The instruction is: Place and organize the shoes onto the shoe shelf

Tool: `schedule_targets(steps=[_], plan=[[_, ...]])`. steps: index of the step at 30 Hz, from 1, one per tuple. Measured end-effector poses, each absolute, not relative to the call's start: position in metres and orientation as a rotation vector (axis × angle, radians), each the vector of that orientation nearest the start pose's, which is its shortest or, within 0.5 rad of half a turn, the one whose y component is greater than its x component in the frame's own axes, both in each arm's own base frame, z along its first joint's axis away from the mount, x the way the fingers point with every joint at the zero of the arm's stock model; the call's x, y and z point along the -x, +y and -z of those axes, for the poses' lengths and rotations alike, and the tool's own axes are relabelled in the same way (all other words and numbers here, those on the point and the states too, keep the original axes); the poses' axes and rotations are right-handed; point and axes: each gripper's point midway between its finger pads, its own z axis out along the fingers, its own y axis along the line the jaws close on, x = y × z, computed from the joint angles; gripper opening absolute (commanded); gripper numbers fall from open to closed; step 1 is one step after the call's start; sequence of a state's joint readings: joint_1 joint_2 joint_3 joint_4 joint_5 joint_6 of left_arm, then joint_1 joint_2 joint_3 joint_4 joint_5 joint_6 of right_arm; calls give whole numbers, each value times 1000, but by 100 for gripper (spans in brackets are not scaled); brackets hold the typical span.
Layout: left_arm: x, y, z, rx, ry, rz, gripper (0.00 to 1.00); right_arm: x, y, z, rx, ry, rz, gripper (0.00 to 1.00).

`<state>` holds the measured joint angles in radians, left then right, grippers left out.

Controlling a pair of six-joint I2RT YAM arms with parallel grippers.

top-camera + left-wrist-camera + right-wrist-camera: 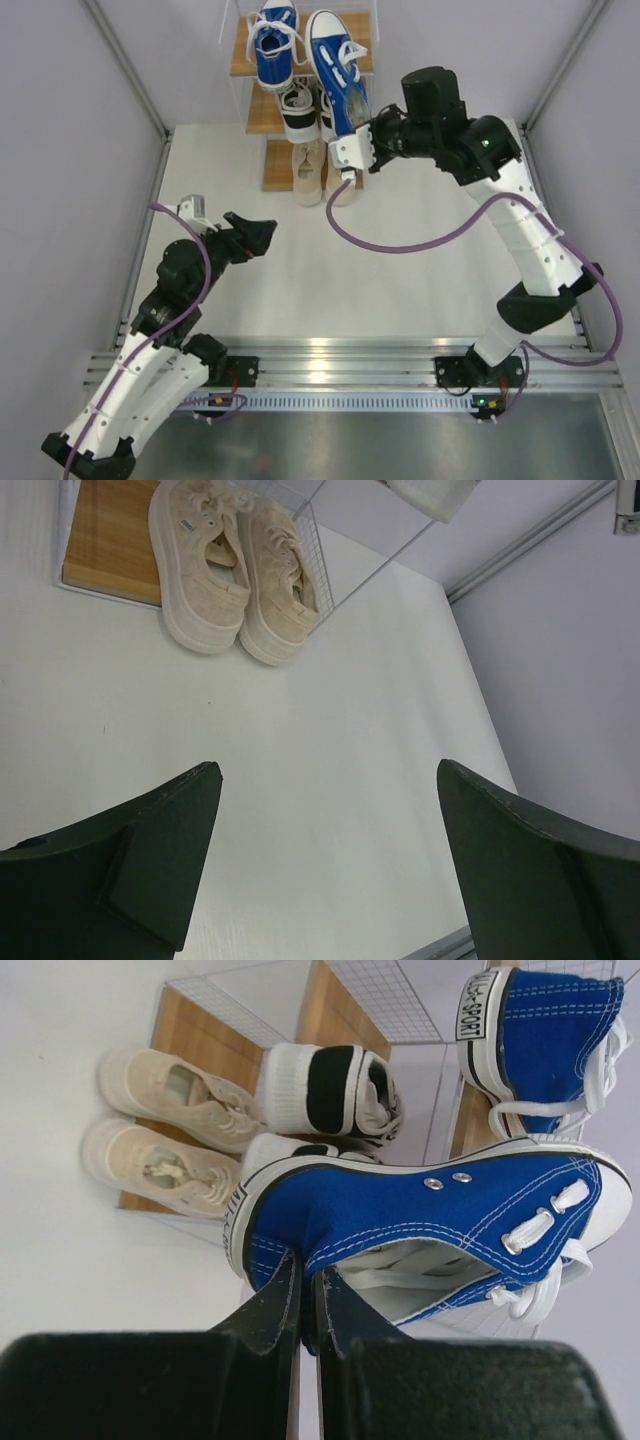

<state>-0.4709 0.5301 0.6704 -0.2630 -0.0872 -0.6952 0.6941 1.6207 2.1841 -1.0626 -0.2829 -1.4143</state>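
Note:
My right gripper [362, 128] [305, 1285] is shut on the heel collar of a blue sneaker [337, 70] [430, 1220] and holds it over the right side of the shoe shelf [245, 55], toe toward the top board. The other blue sneaker [273, 45] [540, 1030] sits on the top board. The black-and-white pair [300, 108] [335, 1090] sits on the middle board, partly hidden under the held shoe. The beige pair [315, 172] [225, 565] [165, 1135] sits on the bottom board. My left gripper [258, 238] [330, 850] is open and empty above the white table.
The white table [400, 290] [330, 710] is fenced by grey walls and metal posts at left and right. A metal rail [330, 360] runs along the near edge by the arm bases. The right arm's purple cable [400, 245] loops over the table.

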Motion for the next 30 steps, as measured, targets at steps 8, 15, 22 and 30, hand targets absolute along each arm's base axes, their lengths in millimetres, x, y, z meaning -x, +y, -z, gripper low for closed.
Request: schedule_targets(steps=[8,15,22,30], plan=[[-232,-128,-274,273,1725,786,94,-381,308,-432,1799,861,290,0],[-231,-128,-269,280,1734,788,94,-403,315,-454,1695,834,380,3],[-231,-128,-267,284,1738,790,94,-419,323,-467,1623,810,420,6],[-231,-128,-265,285,1741,789,94,-422,327,-467,1599,817,408,18]])
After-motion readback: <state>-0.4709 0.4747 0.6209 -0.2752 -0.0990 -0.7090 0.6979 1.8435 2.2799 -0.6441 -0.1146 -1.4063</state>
